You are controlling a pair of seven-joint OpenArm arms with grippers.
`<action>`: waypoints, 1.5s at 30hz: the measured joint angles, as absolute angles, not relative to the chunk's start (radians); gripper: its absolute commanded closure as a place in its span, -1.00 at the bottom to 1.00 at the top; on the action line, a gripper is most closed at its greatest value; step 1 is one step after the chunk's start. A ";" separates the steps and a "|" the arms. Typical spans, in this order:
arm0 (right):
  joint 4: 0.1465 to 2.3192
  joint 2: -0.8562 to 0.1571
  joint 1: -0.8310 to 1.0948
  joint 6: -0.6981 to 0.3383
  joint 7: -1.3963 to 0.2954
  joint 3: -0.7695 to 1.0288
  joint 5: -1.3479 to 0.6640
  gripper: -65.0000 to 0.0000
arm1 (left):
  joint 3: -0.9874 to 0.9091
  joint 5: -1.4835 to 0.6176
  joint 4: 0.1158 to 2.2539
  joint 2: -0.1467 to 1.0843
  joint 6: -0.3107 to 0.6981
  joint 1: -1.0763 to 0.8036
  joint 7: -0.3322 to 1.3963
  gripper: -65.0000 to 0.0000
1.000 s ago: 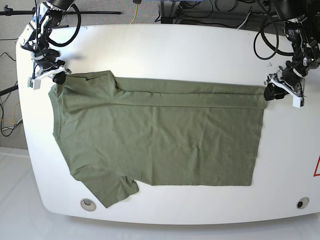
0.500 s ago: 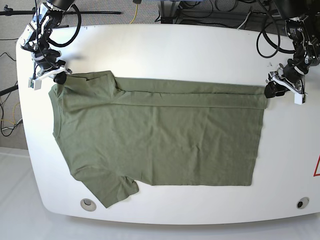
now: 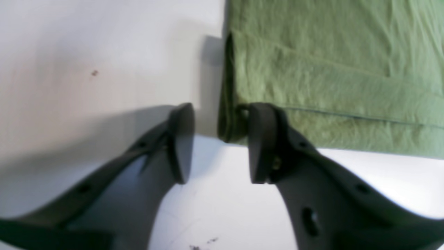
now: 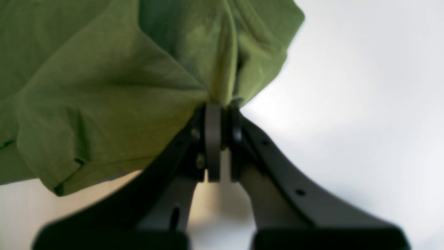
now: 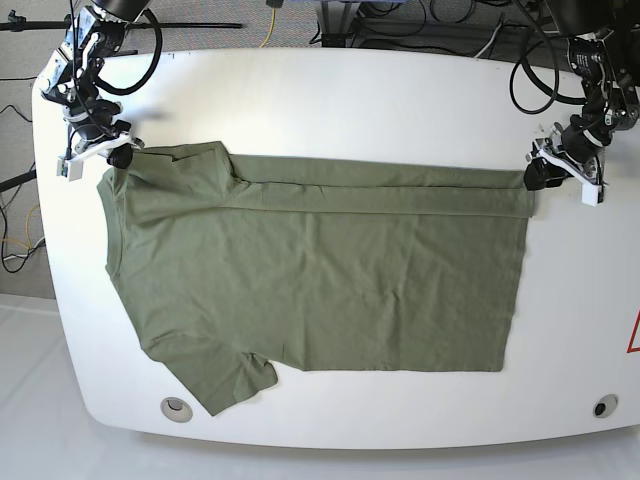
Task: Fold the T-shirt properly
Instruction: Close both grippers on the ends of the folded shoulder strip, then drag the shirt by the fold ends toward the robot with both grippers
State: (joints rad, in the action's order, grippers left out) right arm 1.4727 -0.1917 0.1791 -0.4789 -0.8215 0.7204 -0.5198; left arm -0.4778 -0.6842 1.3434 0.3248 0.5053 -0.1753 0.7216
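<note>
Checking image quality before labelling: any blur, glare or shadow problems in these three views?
Left wrist: soft focus, dark fingers blurred, shadow on the white table. Right wrist: blurrier still, olive-green cotton T-shirt smeared, table glare at right. Base: sharp, evenly lit, no glare.

White rounded table (image 5: 350,90); grey floor (image 5: 20,60), cables (image 5: 440,20) behind.

My work surface is a white table (image 5: 330,90) with rounded corners. The olive-green T-shirt (image 5: 320,280) lies flat on it, spread across the middle, its far edge folded over in a long band, one sleeve pointing toward the near left corner. Two round grommets (image 5: 177,408) sit in the tabletop, near left and near right. A red mark (image 5: 634,335) shows at the right edge.
</note>
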 measured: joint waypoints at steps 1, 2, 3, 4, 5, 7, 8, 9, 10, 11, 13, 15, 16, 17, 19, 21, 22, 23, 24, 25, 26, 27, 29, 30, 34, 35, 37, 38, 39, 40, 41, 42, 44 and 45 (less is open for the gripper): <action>1.473 -0.192 0.179 -0.479 -0.824 0.720 -0.519 1.00 | -0.477 -0.682 1.343 0.325 0.505 -0.176 0.721 0.50; 1.473 -0.192 0.179 -0.479 -0.824 0.720 -0.519 1.00 | -0.476 -0.681 1.343 0.325 0.506 -0.176 0.721 0.50; 1.473 -0.192 0.179 -0.479 -0.824 0.720 -0.520 1.00 | -0.475 -0.680 1.343 0.325 0.506 -0.177 0.721 0.44; 1.473 -0.191 0.179 -0.479 -0.824 0.720 -0.520 1.00 | -0.474 -0.680 1.343 0.325 0.506 -0.178 0.722 0.37; 1.473 -0.192 0.179 -0.479 -0.824 0.720 -0.520 1.00 | -0.474 -0.681 1.343 0.324 0.506 -0.179 0.721 0.33; 1.473 -0.192 0.181 -0.479 -0.824 0.720 -0.520 1.00 | -0.472 -0.682 1.343 0.324 0.510 -0.180 0.720 0.27; 1.473 -0.192 0.181 -0.479 -0.824 0.720 -0.520 1.00 | -0.472 -0.682 1.341 0.325 0.511 -0.181 0.720 0.27; 1.473 -0.192 0.181 -0.479 -0.824 0.721 -0.520 1.00 | -0.472 -0.682 1.340 0.325 0.515 -0.180 0.719 0.27; 1.473 -0.192 0.181 -0.479 -0.824 0.721 -0.520 1.00 | -0.472 -0.683 1.335 0.325 0.516 -0.180 0.715 0.27; 1.473 -0.192 0.181 -0.479 -0.824 0.721 -0.520 1.00 | -0.472 -0.687 1.333 0.324 0.516 -0.179 0.714 0.28; 1.473 -0.192 0.181 -0.479 -0.824 0.721 -0.520 1.00 | -0.472 -0.693 1.325 0.323 0.516 -0.177 0.712 0.28; 1.473 -0.191 0.181 -0.479 -0.824 0.721 -0.519 1.00 | -0.474 -0.700 1.314 0.318 0.516 -0.176 0.701 0.28; 1.473 -0.191 0.181 -0.478 -0.824 0.721 -0.519 1.00 | -0.476 -0.707 1.310 0.314 0.516 -0.175 0.690 0.29; 1.473 -0.191 0.181 -0.478 -0.824 0.721 -0.519 1.00 | -0.476 -0.709 1.308 0.310 0.516 -0.175 0.685 0.29; 1.473 -0.191 0.181 -0.478 -0.824 0.721 -0.519 1.00 | -0.476 -0.711 1.305 0.308 0.517 -0.175 0.684 0.29; 1.473 -0.191 0.181 -0.478 -0.824 0.721 -0.519 1.00 | -0.476 -0.712 1.303 0.308 0.517 -0.175 0.684 0.31; 1.473 -0.191 0.181 -0.478 -0.824 0.721 -0.519 1.00 | -0.476 -0.712 1.303 0.308 0.517 -0.175 0.684 0.34; 1.473 -0.191 0.181 -0.478 -0.824 0.721 -0.519 1.00 | -0.476 -0.712 1.305 0.308 0.517 -0.175 0.684 0.37; 1.472 -0.191 0.181 -0.478 -0.824 0.721 -0.519 1.00 | -0.475 -0.712 1.310 0.308 0.517 -0.178 0.686 0.41; 1.472 -0.191 0.181 -0.478 -0.824 0.721 -0.519 1.00 | -0.474 -0.711 1.313 0.308 0.517 -0.179 0.688 0.47; 1.472 -0.191 0.181 -0.478 -0.824 0.720 -0.519 1.00 | -0.472 -0.707 1.316 0.309 0.517 -0.182 0.690 0.53; 1.472 -0.191 0.181 -0.478 -0.824 0.720 -0.519 1.00 | -0.473 -0.708 1.317 0.309 0.517 -0.184 0.691 0.60; 1.472 -0.191 0.180 -0.479 -0.824 0.720 -0.519 1.00 | -0.473 -0.708 1.317 0.308 0.517 -0.187 0.690 0.75; 1.472 -0.191 0.180 -0.479 -0.824 0.720 -0.519 1.00 | -0.473 -0.707 1.318 0.308 0.517 -0.191 0.690 0.83; 1.472 -0.191 0.180 -0.479 -0.824 0.720 -0.519 1.00 | -0.472 -0.707 1.317 0.308 0.517 -0.195 0.691 1.00; 1.472 -0.191 0.179 -0.479 -0.824 0.720 -0.519 1.00 | -0.472 -0.707 1.316 0.308 0.517 -0.194 0.691 1.00; 1.472 -0.191 0.179 -0.479 -0.824 0.720 -0.519 1.00 | -0.471 -0.709 1.312 0.308 0.517 -0.191 0.696 1.00; 1.472 -0.191 0.178 -0.479 -0.824 0.720 -0.519 1.00 | -0.471 -0.709 1.312 0.309 0.517 -0.191 0.697 1.00; 1.472 -0.191 0.179 -0.479 -0.824 0.720 -0.519 1.00 | -0.470 -0.709 1.312 0.308 0.516 -0.188 0.700 1.00; 1.472 -0.191 0.179 -0.479 -0.824 0.720 -0.519 1.00 | -0.470 -0.710 1.311 0.308 0.516 -0.188 0.703 1.00; 1.472 -0.191 0.179 -0.479 -0.824 0.720 -0.519 1.00 | -0.470 -0.711 1.311 0.308 0.516 -0.187 0.703 1.00; 1.472 -0.191 0.179 -0.478 -0.824 0.720 -0.519 1.00 | -0.469 -0.711 1.311 0.308 0.516 -0.187 0.706 1.00; 1.472 -0.191 0.179 -0.479 -0.824 0.720 -0.519 1.00 | -0.469 -0.712 1.311 0.309 0.516 -0.189 0.704 1.00; 1.472 -0.191 0.179 -0.479 -0.824 0.720 -0.519 1.00 | -0.469 -0.712 1.312 0.309 0.516 -0.189 0.703 1.00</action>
State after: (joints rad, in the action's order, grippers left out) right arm 1.4715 -0.1909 0.1787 -0.4786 -0.8238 0.7197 -0.5186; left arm -0.4690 -0.7124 1.3117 0.3088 0.5163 -0.1894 0.7033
